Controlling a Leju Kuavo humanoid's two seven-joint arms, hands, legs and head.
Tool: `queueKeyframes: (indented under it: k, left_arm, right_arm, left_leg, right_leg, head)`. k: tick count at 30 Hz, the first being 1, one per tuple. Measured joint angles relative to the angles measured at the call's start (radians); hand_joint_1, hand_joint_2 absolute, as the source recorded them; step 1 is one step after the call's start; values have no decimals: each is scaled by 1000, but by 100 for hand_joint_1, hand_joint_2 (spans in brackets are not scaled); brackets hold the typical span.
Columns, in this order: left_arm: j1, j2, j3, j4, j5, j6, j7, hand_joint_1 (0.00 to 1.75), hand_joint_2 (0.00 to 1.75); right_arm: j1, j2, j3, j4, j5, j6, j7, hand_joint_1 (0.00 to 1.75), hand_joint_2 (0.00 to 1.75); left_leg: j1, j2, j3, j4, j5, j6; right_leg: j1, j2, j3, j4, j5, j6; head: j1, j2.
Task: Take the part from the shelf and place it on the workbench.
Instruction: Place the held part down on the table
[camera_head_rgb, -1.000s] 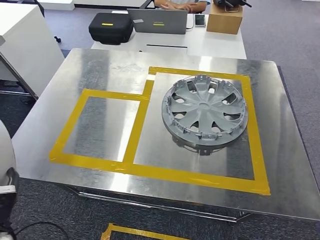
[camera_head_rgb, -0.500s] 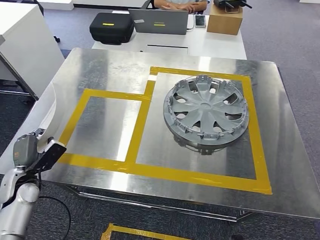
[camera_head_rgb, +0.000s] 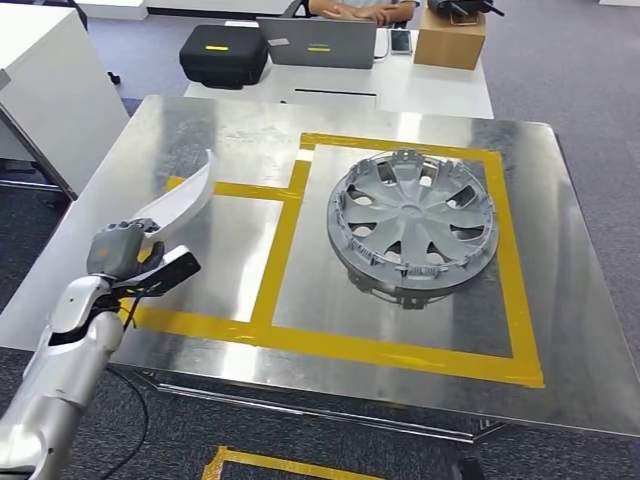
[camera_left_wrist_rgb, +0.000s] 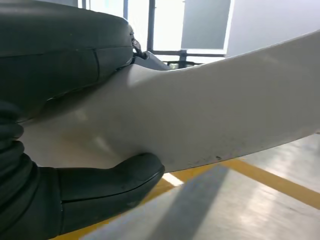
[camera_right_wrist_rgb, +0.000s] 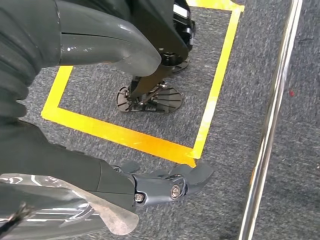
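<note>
My left hand (camera_head_rgb: 124, 255) is clamped on the white curved part (camera_head_rgb: 185, 192), thumb on one face and fingers (camera_left_wrist_rgb: 113, 182) on the other, holding it above the bench (camera_head_rgb: 573, 330) over the smaller yellow-taped square (camera_head_rgb: 207, 255). That square lies just beside the larger taped frame where the grey wheel cover (camera_head_rgb: 411, 222) sits. My right hand (camera_right_wrist_rgb: 124, 125) hangs over carpet with fingers apart, holding nothing

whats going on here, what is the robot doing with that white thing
The robot's left hand holds a curved white part over the near left corner of the metal workbench, above the smaller yellow-taped square. A grey wheel cover already lies in the larger taped area. The right hand hangs by the floor, holding nothing.
</note>
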Motion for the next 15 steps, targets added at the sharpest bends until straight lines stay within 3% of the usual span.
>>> queueKeyframes:
  k: [5, 15]
  left_arm:
    - [-92, -62, -103, 71, -41, -32, 40, 175, 175]
    - [-157, -117, -177, 152, -74, -62, 67, 175, 175]
  right_arm:
    - [-8, -10, 10, 2, -1, 3, 10, 0, 175]
    - [-5, -24, 25, 6, -3, -4, 26, 0, 175]
  left_leg:
    - [0, 1, -1, 2, 0, 0]
    - [0, 1, -2, 2, 0, 0]
  right_leg:
    - [0, 4, 0, 0, 1, 2]
    - [-1, 2, -2, 0, 1, 2]
  head:
    - [0, 0]
    - [0, 0]
